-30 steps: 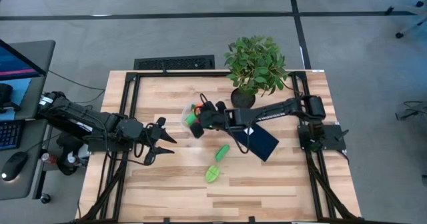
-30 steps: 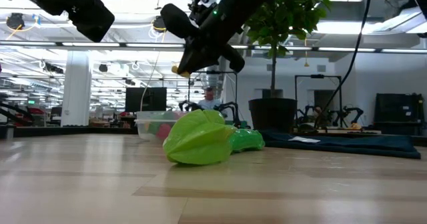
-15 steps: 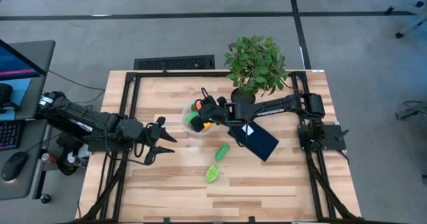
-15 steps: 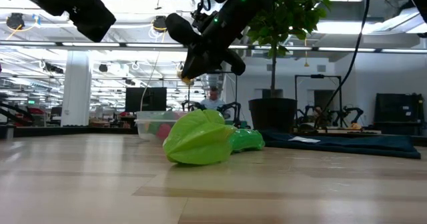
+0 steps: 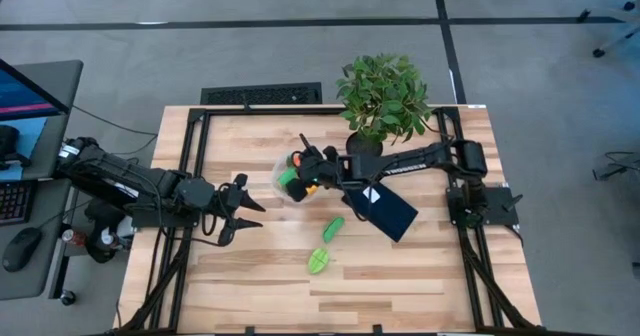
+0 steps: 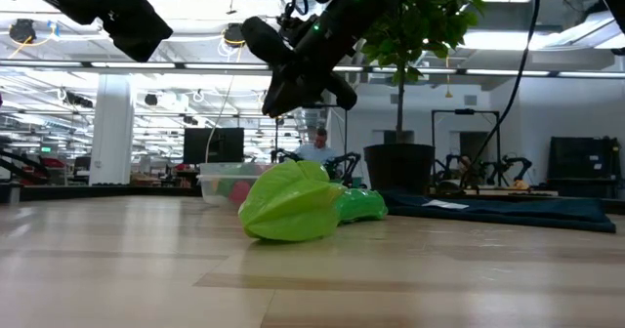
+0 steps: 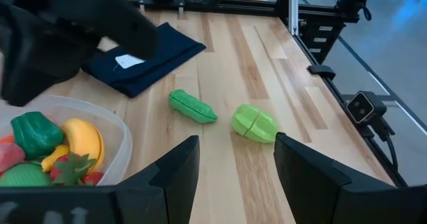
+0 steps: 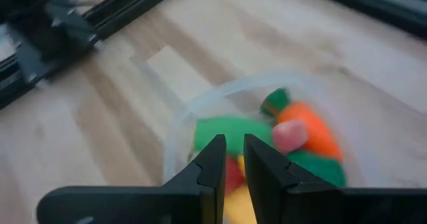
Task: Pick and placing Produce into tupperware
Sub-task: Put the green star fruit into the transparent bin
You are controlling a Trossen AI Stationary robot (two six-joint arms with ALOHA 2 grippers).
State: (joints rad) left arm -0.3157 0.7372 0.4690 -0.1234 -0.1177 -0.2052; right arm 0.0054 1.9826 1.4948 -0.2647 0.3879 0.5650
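Two arms are working over the wooden table [image 5: 420,276], and going from left to right, the left gripper [image 5: 243,208] is hovering over the table's left side with its fingers [image 7: 175,173] standing apart and holding nothing. Just to its right, the clear tupperware [image 5: 284,187] is sitting near the table's middle, already carrying a pile of produce: an orange carrot [image 8: 312,132], a yellow banana [image 7: 85,141], a green pepper [image 7: 34,133] and a small strawberry [image 7: 72,169] (the rest of the heap is too jumbled for me to sort out). The right gripper [image 5: 301,172] is hanging directly above that bowl, off the table, and from its own wrist camera its fingers [image 8: 211,159] are showing only a narrow slit between them, with nothing clamped in it. Farther toward the near edge, two green pieces are lying loose on the wood: a cucumber [image 5: 333,227] and, just beside it, a lime-green ridged fruit [image 5: 319,261]. Next to them a dark blue flat rectangle [image 5: 384,209] with a white label is lying under the right arm, and the potted plant [image 5: 380,96] is standing at the far edge. In the room beyond, a person [image 6: 314,146] is sitting.
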